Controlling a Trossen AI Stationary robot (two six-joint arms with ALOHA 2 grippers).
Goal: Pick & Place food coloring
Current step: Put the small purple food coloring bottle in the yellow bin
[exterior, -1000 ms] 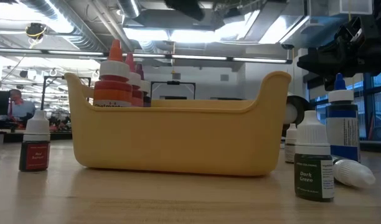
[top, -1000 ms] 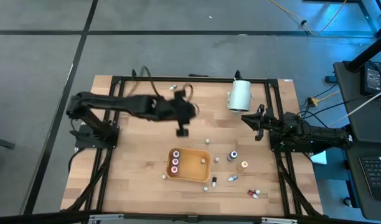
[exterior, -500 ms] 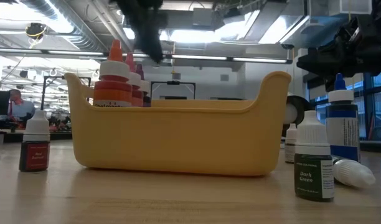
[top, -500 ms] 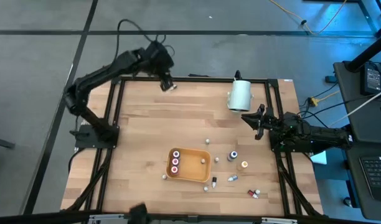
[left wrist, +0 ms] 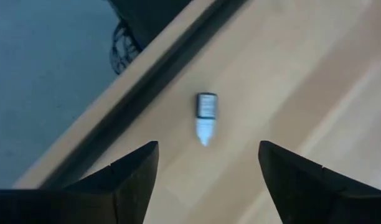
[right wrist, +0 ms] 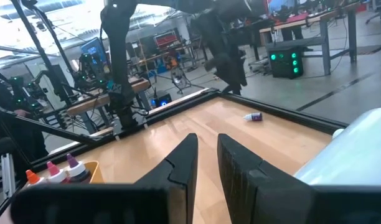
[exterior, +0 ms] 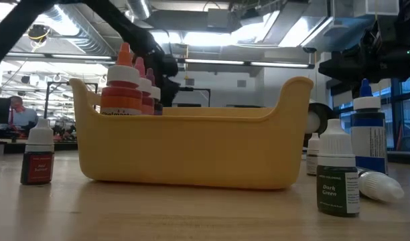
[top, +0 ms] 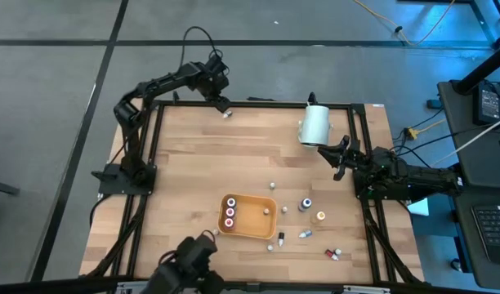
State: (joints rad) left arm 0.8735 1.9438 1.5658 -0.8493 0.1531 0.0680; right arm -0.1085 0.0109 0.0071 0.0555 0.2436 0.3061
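**Left claw hovers over a stray bottle far from the tray**

The left claw (top: 223, 104) hangs at the back edge of the desk (top: 193, 163), well behind the orange tray (top: 248, 230) and to its left. Its fingers (left wrist: 131, 177) are spread wide apart, grasping nothing. Just under it lies one small food coloring bottle (left wrist: 205, 117) on its side, beside the dark frame rail.

In the orange tray, three food coloring bottles (top: 229, 216) stand in a row against its left wall, and one small bottle (top: 266, 210) sits at its right side. Right of the tray, more bottles are scattered on the desk: a blue-capped one (top: 305, 204), an orange-capped one (top: 320, 216) and a red-capped pair (top: 334, 254) nearer the front.

Behind the tray and to its right lies the white cylinder (top: 314, 126). Just beside it waits the right claw (top: 338, 155), its fingers (right wrist: 178, 165) drawn close with a narrow gap, empty.
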